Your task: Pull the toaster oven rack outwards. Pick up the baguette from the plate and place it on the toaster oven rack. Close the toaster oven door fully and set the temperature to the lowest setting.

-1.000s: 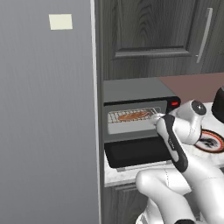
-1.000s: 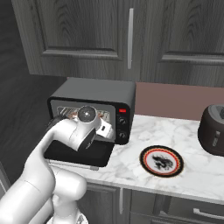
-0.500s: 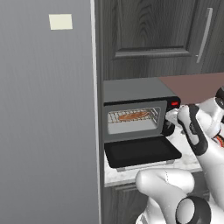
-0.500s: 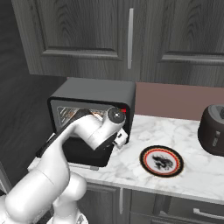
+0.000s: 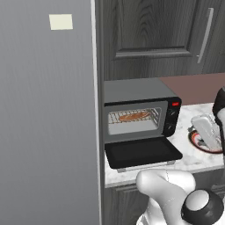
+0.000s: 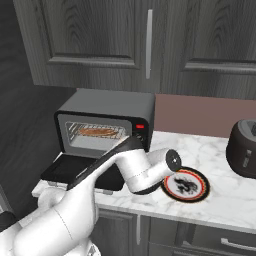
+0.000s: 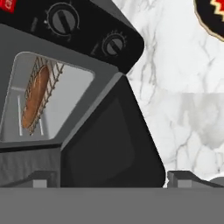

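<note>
The baguette (image 5: 133, 117) lies on the rack (image 5: 134, 117) inside the oven (image 6: 107, 125). The door (image 5: 141, 152) hangs fully open. My gripper (image 7: 107, 178) hovers above the door, jaws apart and empty.

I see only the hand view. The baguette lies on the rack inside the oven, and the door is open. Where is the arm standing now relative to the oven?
Observer: In the right base view the arm's wrist is in front of the toaster oven's right side, above the counter, beside the plate.
Operator: Is the plate empty?
Observer: Yes. The part of the plate that shows in the right base view holds nothing; the baguette is on the toaster oven rack.
Operator: How far is the door down?
Observer: In the left base view the toaster oven door lies flat, fully open, its front edge stopping short of the counter's edge.
</note>
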